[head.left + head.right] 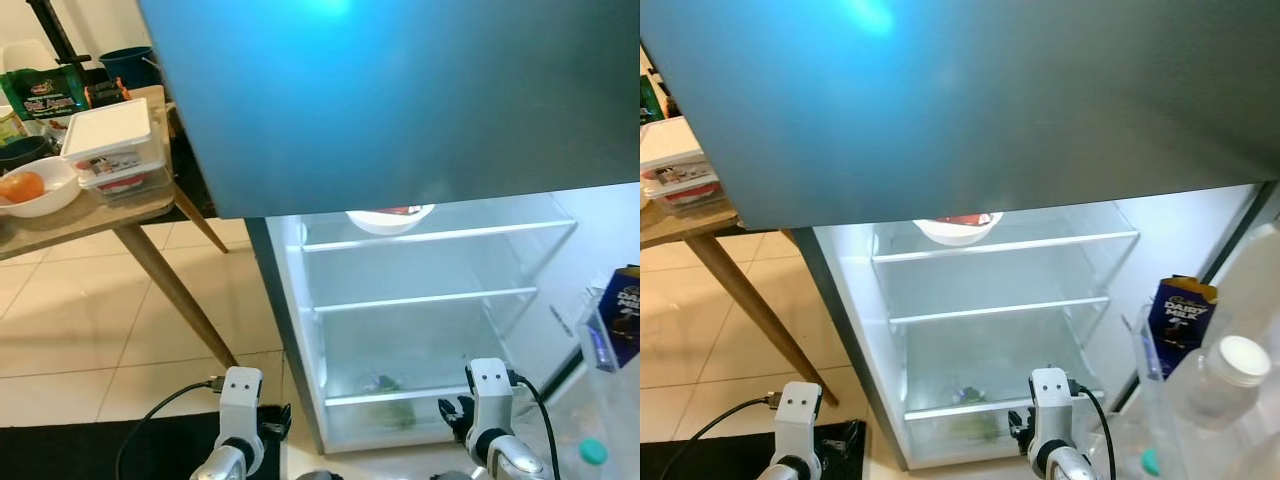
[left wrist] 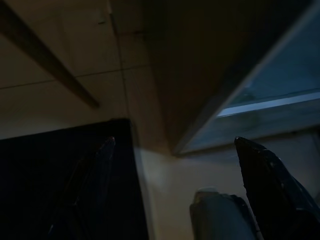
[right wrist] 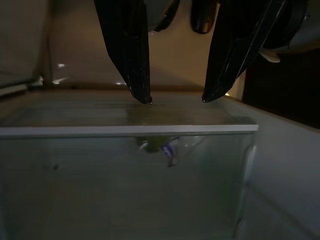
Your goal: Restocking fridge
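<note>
So the fridge [image 1: 420, 300] is open and honestly still looks pretty bare: one white bowl [image 1: 390, 218] with something red in it sits on the top glass shelf at about 12 o'clock, the middle shelves have nothing I can spot, and there's a bit of green stuff [image 3: 160, 145] down in the bottom drawer. The door rack at 3 o'clock has a Dairy Milk chocolate pack and a clear bottle [image 1: 1230, 390] with a white cap. Plenty is left on the surface [image 1: 70, 215] over at 10 o'clock: a lidded plastic container [image 1: 112, 150], a white bowl of orange fruit [image 1: 35, 188], and a green bag [image 1: 42, 92]. Both tools are empty, I'd say; the right tool [image 3: 176, 100] hangs with fingers spread a moderate way in front of the bottom drawer, and the left tool [image 2: 175, 165] is spread wide, low over the floor by the fridge's corner. My read: barely started, most groceries still need hauling over.
</note>
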Robot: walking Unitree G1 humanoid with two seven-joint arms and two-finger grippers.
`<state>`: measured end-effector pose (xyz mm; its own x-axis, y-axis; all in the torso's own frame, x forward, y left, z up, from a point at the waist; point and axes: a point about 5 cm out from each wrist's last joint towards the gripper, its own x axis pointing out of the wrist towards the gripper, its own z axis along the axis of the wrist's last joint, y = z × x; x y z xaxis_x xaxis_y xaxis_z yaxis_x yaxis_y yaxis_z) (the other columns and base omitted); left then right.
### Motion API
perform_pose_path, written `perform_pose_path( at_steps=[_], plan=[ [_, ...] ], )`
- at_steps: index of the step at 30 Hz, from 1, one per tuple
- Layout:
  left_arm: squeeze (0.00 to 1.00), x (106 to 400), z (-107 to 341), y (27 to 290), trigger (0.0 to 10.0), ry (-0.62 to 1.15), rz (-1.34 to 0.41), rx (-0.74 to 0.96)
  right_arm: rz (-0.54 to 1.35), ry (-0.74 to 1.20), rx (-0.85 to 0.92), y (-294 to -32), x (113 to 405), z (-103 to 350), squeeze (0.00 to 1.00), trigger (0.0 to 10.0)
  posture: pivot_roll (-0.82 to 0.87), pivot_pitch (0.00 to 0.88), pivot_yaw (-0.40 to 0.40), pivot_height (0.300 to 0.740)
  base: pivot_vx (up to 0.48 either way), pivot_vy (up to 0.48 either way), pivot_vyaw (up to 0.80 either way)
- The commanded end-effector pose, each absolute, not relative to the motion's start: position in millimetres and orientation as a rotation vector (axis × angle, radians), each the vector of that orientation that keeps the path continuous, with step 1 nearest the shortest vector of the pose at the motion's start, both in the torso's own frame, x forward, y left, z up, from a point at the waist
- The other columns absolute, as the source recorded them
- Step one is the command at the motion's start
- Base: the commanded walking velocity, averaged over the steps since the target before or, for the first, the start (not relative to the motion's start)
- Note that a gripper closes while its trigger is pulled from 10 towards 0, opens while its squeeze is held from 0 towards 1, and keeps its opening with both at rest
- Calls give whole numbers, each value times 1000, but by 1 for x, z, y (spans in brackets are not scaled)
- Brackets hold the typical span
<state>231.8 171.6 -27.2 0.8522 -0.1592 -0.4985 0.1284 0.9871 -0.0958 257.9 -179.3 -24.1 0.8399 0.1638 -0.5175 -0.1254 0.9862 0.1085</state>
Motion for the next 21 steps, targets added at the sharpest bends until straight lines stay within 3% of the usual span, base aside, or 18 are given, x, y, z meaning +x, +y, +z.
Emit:
perform_pose_path(
  at_steps=[1,9,19,21],
  plan=[
    [0,228,-30,173,10000,550,-156,-48,148,578,78,-180,252,-30,0,10000,35,103,54,631,0,0,0],
    [0,228,-30,170,10000,563,-197,-19,147,584,78,-181,251,-31,0,10000,35,116,59,631,0,0,0],
    [0,230,-29,170,10000,558,-195,-6,135,584,81,-184,248,-32,0,10000,32,118,63,631,0,-464,0],
    [0,232,-28,172,10000,556,-182,-11,137,580,83,-184,249,-31,0,10000,30,119,64,631,0,0,0]
  ],
)
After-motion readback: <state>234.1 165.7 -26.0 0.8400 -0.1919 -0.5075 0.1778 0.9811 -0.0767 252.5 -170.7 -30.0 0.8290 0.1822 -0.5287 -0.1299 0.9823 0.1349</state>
